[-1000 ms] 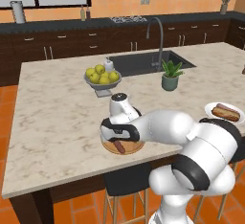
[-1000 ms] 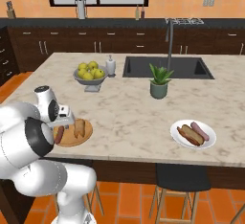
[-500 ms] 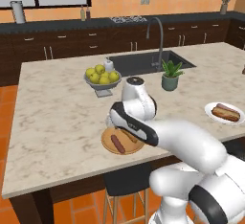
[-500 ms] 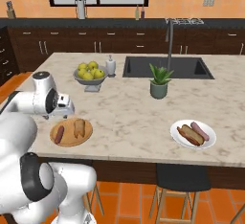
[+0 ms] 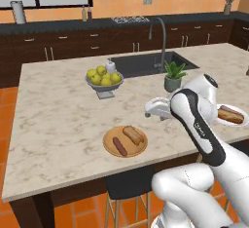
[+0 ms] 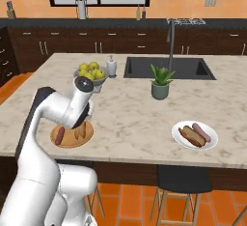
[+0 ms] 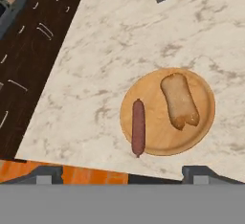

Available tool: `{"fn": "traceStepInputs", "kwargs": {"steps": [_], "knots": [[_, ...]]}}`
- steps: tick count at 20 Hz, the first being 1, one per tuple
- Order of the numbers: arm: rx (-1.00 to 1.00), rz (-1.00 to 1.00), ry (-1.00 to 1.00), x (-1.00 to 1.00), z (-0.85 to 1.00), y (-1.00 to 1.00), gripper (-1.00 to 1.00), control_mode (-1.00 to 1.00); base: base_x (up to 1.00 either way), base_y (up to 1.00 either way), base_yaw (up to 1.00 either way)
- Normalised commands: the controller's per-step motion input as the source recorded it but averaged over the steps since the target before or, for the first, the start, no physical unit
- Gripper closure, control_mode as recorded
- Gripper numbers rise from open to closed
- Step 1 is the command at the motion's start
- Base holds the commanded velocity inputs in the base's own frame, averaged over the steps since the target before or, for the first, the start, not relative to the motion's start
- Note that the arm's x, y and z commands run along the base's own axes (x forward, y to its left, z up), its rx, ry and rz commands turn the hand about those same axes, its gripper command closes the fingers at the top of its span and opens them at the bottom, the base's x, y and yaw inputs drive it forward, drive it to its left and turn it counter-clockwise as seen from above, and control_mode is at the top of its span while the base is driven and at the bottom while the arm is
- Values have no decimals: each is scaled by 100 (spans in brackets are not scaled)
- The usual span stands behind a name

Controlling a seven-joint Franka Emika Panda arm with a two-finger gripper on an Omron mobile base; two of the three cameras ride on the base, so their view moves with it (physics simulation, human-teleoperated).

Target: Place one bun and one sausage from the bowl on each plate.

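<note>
Flat tan wooden plate (image 7: 167, 113) near worktop edge: golden-tan oblong bun (image 7: 180, 100) plus dark red-brown sausage (image 7: 138, 127), apart. Glossy white plate (image 6: 195, 135): bun and pink sausage too. Jaws wide open, empty. Task looks complete.

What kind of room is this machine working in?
A home-style kitchen, computer-rendered by the look of it. The signs: a beige marble island counter with a dark sunken sink and curved metal tap, dark wood cabinets along the back wall, and a round wooden plate holding a bun and a sausage.
</note>
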Motion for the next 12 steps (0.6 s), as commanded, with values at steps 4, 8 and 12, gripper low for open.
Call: {"fn": "traceStepInputs", "kwargs": {"steps": [4,8,12], "knots": [[44,-8,8,-6,29,-91,-100,-100,0,0,0],[2,-8,28,20,-28,-48,-100,-100,0,0,0],[6,-9,34,47,-27,-44,-100,-100,0,0,0]]}}
